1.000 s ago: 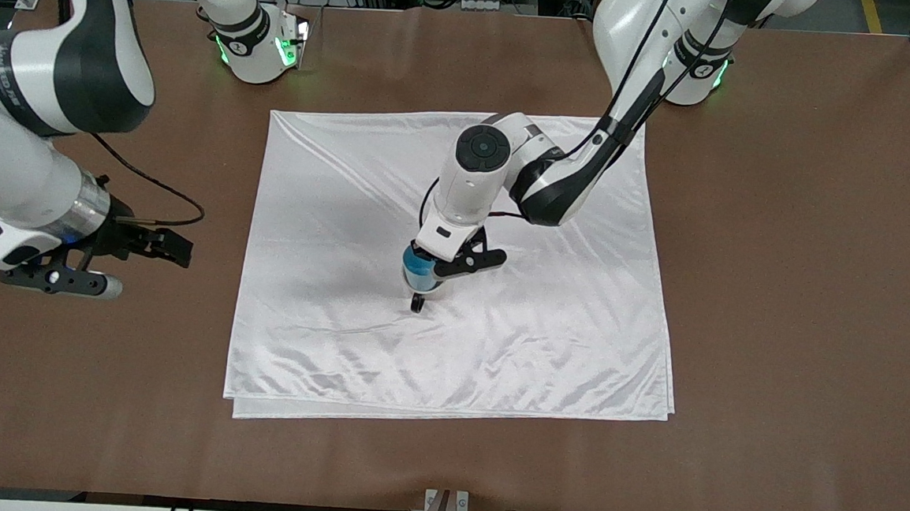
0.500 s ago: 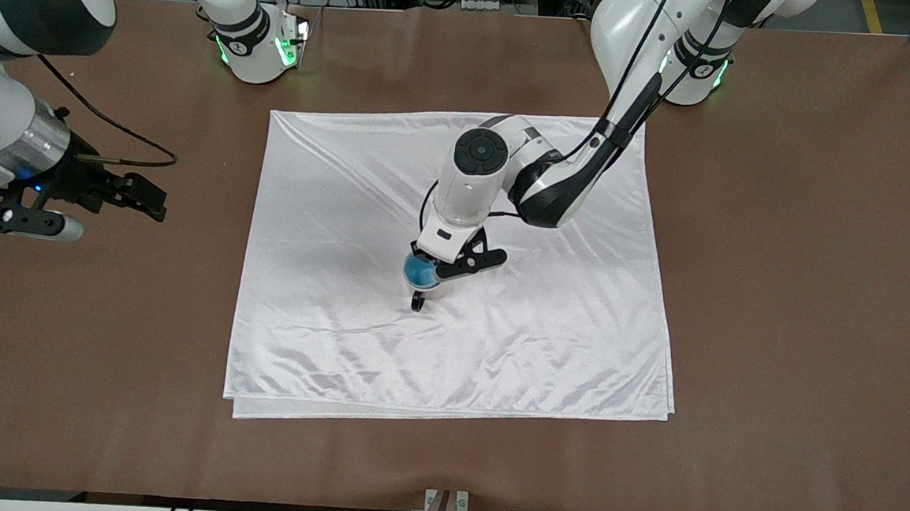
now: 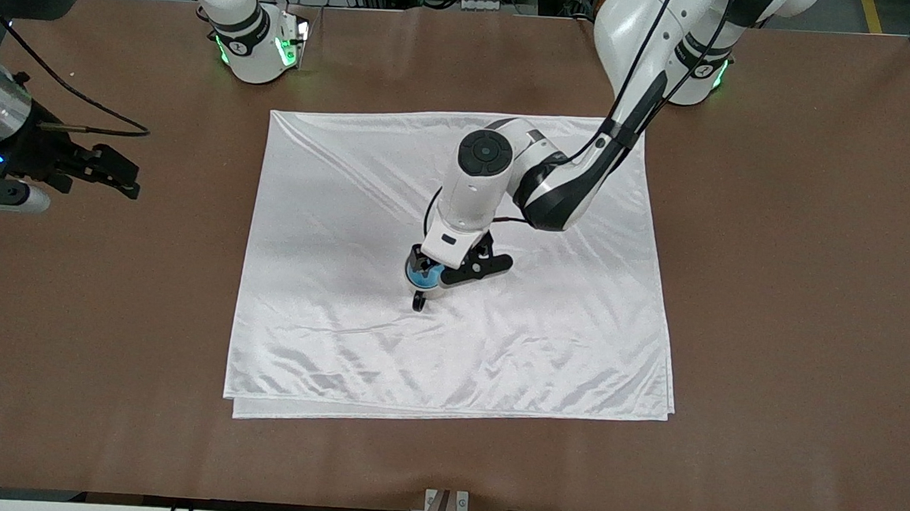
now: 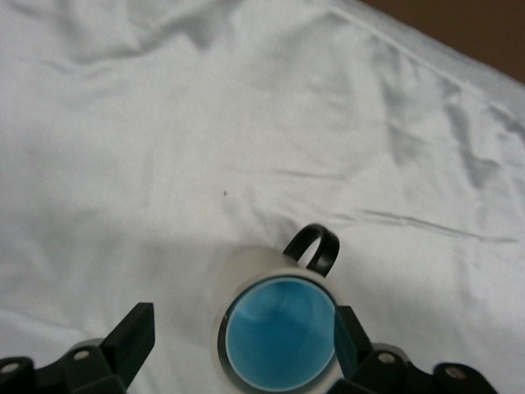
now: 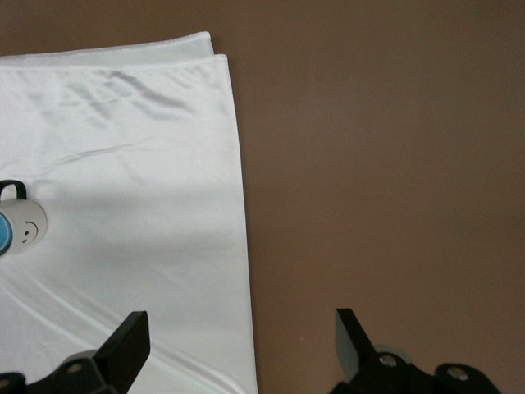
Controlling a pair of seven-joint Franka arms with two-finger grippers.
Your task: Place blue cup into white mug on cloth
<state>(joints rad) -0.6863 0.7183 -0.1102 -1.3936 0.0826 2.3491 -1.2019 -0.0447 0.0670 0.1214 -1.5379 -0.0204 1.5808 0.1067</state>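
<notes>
L gripper (image 4: 238,345): jaws spread, holding nothing, straddling blue cup (image 4: 280,333) seated in white mug (image 4: 254,283) mid-cloth (image 3: 332,200) | R gripper (image 3: 49,175): I park it open over bare table | risk: one finger sits hard by the rim (lifting crooked could tip the mug)

high front camera faces the arms; both wrist cameras share the cloth (image 3: 324,334)

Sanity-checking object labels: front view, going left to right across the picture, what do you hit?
right gripper, open, over bare table → cloth edge → blue cup nested in the white mug, left gripper open around them → rest of the cloth → bare table.
</notes>
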